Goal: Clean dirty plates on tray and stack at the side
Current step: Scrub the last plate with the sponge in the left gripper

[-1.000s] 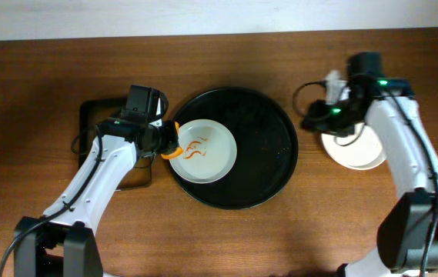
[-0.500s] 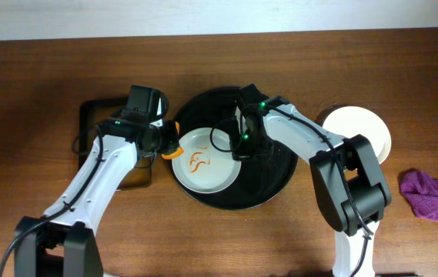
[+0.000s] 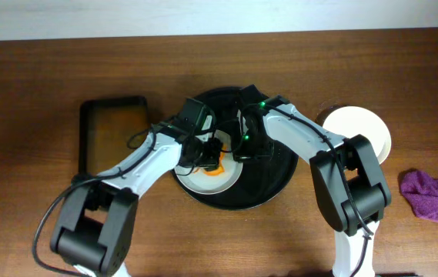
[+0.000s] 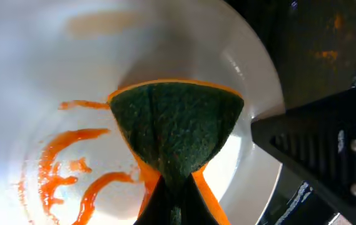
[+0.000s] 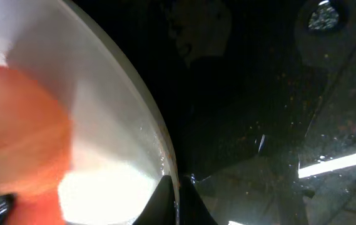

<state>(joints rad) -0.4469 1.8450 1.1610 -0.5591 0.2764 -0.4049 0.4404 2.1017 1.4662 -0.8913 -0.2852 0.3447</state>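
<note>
White and shallow, the dirty plate (image 4: pixel 52 75) lies flat on the round black tray (image 3: pixel 272 173), directly under the left hand (image 4: pixel 172 209). Orange-red sauce (image 4: pixel 71 172) squiggles across the plate just left of that hand's fingertips. The left hand is closed narrowly on a sponge (image 4: pixel 176 128), green-faced with an orange edge. The sponge fans out ahead of the fingers, with its orange side against the white surface. Only the very tips of the fingers show at the bottom of the left wrist view, so most of the grip is cut off.

The right hand (image 5: pixel 178 201) is closed on the plate's rim, one finger on the white side and one on the tray side. In the right wrist view the sponge is only an orange blur to the left of the hand, and the sauce cannot be made out. From overhead both hands and forearms cover most of the plate. A pale crescent shows below them, and the sponge is a small orange spot.

Well out to the right of the right hand, off the tray, a white stack of plates (image 3: pixel 365 127) sits on the wooden bench (image 3: pixel 34 77). The right arm hides its lower edge, and I cannot tell how many plates are in it. A purple cloth (image 3: pixel 432 196) lies further right. Well left of the left hand is a rectangular black tray (image 3: pixel 88 138) with a brownish inside.
</note>
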